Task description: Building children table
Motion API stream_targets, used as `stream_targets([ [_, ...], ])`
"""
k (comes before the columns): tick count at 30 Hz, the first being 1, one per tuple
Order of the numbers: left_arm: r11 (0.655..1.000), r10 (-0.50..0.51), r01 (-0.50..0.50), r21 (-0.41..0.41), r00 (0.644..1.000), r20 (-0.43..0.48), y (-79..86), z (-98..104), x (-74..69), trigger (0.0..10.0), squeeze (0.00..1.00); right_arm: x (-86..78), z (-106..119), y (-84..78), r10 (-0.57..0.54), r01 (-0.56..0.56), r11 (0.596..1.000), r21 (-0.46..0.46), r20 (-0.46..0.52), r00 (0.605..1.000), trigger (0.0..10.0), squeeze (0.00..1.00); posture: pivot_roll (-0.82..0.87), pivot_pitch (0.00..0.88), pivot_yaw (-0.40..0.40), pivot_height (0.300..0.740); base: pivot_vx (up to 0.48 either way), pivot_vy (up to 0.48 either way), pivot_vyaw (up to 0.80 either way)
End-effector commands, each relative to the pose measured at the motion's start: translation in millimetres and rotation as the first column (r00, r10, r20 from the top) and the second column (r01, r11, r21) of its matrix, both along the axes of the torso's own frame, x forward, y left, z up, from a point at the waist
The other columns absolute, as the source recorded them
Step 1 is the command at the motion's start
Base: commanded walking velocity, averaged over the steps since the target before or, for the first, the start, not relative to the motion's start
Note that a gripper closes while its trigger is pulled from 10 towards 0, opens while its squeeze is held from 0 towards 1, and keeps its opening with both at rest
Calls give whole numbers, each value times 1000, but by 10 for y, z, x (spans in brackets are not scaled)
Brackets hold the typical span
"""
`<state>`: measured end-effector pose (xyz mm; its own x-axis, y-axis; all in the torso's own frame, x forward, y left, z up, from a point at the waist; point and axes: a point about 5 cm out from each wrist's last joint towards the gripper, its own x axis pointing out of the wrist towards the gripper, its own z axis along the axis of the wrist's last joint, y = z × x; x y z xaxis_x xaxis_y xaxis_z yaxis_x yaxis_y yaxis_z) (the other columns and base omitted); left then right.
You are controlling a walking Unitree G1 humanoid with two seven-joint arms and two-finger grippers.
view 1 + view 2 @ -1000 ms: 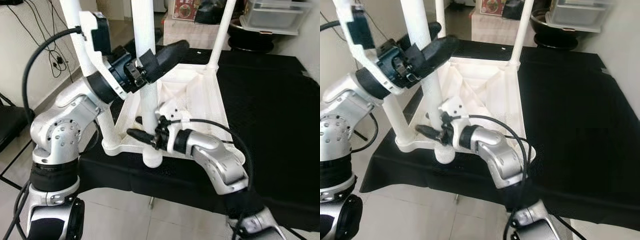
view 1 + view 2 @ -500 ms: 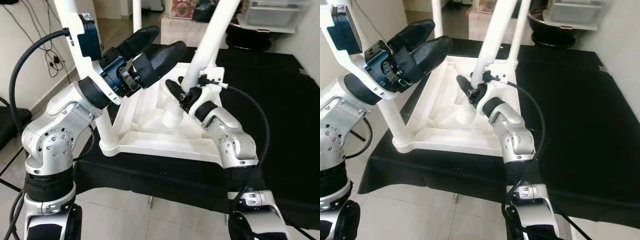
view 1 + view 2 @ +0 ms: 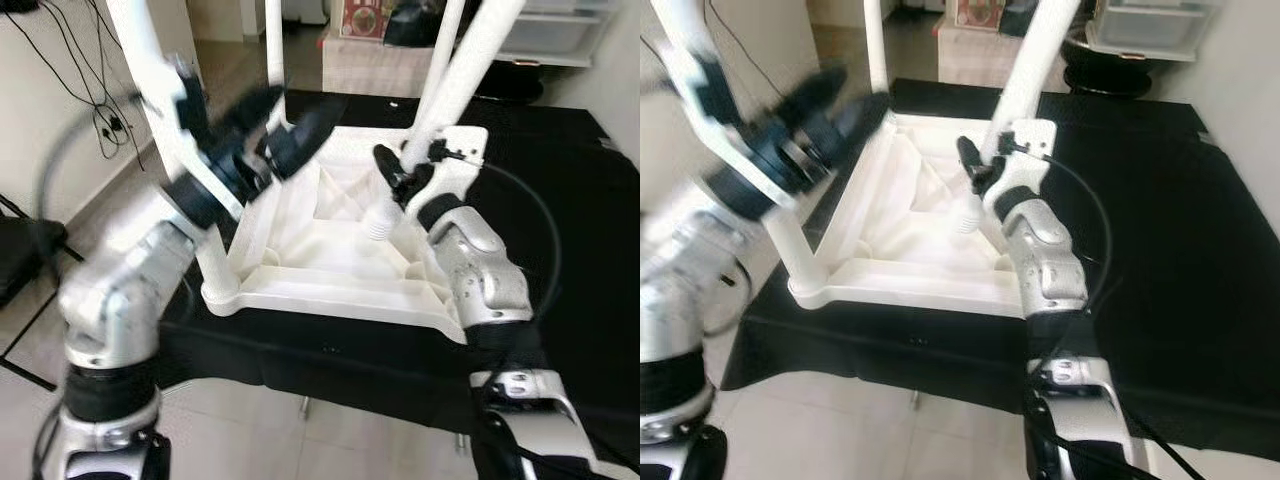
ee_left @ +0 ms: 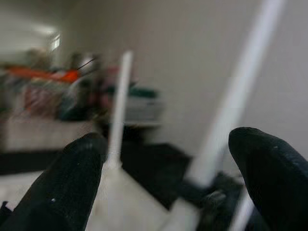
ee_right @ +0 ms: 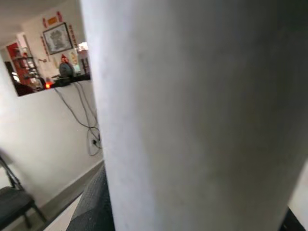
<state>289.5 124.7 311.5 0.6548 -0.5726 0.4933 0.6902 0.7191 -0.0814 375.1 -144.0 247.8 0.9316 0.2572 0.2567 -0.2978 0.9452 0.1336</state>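
Right gripper [image 3: 400,178] clamps a tilted white cylindrical plastic leg [image 3: 455,85] over the upturned white plastic tabletop [image 3: 330,270]; blurred left gripper [image 3: 290,125] hovers, fingers apart.

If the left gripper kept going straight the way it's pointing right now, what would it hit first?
Probably the tilted white table leg held by the right gripper. In the left wrist view that leg lies ahead between the open left gripper fingers, though blur leaves depth uncertain.
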Motion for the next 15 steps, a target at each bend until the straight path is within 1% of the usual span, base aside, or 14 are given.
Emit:
stream_targets([
  [1, 1000, 17, -17, 3, 1000, 14, -5, 21, -6, 10000, 0, 6, 30, -20, -16, 16, 1000, -3, 20, 1000, 10000, 0, -25, 50, -19, 740, 0, 0, 0],
  [2, 995, 96, -97, -8, 994, -49, 52, -105, 52, 10000, 0, 4, -1, -40, -33, 33, 999, -15, 11, 999, 10000, 0, -25, 50, -19, 740, 0, 0, 0],
  [3, 985, 174, -173, 20, 979, -105, 126, -271, 76, 10000, 0, -7, -43, -41, -42, 42, 999, -30, 0, 999, 10000, 0, -27, 61, -15, 740, 0, 0, 0],
  [4, 985, 174, -173, 20, 979, -105, 126, -271, 76, 10000, 0, -7, -43, -41, -42, 42, 999, -30, 0, 999, 10000, 0, -27, 61, -15, 740, 0, 0, 0],
  [5, 973, 228, -221, 70, 965, -130, 165, -401, 67, 10000, 0, -14, -74, -37, -50, 50, 998, -44, -6, 999, 10000, 0, -24, 65, -15, 740, 0, 0, 0],
  [6, 973, 228, -221, 70, 965, -130, 165, -401, 67, 10000, 0, -14, -74, -37, -50, 50, 998, -44, -6, 999, 10000, 0, -24, 65, -15, 740, 0, 0, 0],
  [7, 961, 264, -247, 123, 954, -144, 170, -519, 38, 10000, 0, -18, -98, -30, -57, 56, 997, -55, -10, 998, 10000, 0, -23, 67, -15, 740, 0, 0, 0],
  [10, 961, 264, -247, 123, 954, -144, 170, -519, 38, 10000, 0, -18, -98, -30, -57, 56, 997, -55, -10, 998, 10000, 0, -23, 67, -15, 740, 0, 0, 0],
  [12, 954, 283, -257, 154, 943, -178, 99, -675, -31, 10000, 0, -8, -112, -2, -64, 64, 996, -66, -6, 998, 10000, 0, -27, 71, -21, 740, 0, 0, 0],
  [15, 951, 292, -264, 160, 938, -187, 73, -723, -54, 10000, 0, -4, -111, 14, -63, 63, 996, -68, -1, 998, 10000, 0, -27, 71, -21, 740, 0, 0, 0],
])
